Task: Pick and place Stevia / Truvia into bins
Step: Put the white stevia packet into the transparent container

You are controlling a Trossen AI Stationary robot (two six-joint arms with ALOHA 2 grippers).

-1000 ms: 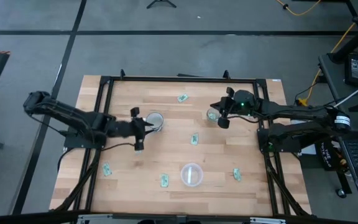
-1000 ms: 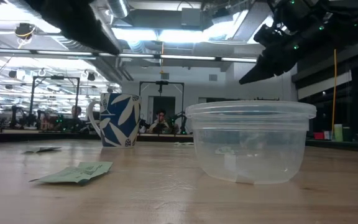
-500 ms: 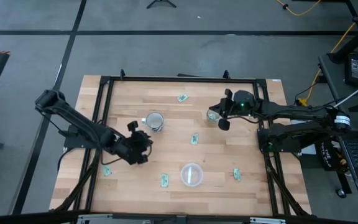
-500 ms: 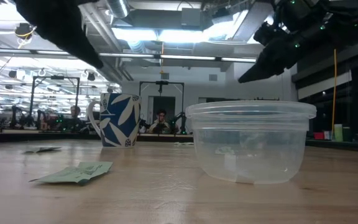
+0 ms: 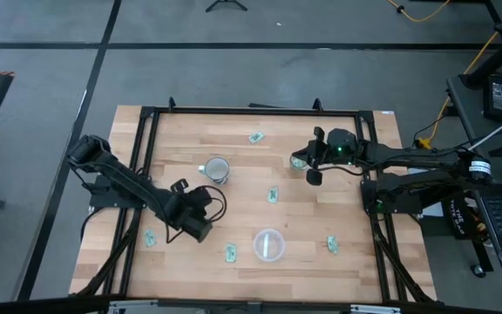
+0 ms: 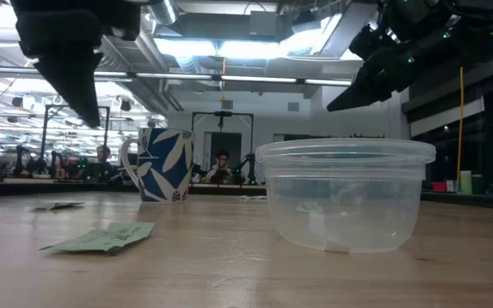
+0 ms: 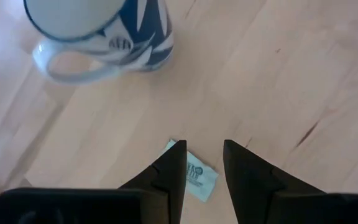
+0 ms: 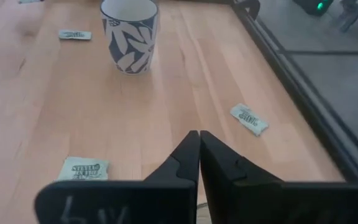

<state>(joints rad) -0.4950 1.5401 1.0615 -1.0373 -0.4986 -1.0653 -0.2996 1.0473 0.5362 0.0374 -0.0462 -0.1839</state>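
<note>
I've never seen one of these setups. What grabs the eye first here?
Two dark arms reach in over a wooden table scattered with small green-and-white sachets. The left end effector hovers part open well above the table, near a blue-and-white leaf-patterned mug. A clear round plastic container sits near the table's front edge.

In the left wrist view, the small green-and-white paper sachet is partly covered by the left gripper's dark fingers, and its print is too blurred to read. The blue-and-white leaf-patterned ceramic mug is cut off by that picture's edge. In the low view, the far sachet is only an edge-on sliver.
</note>
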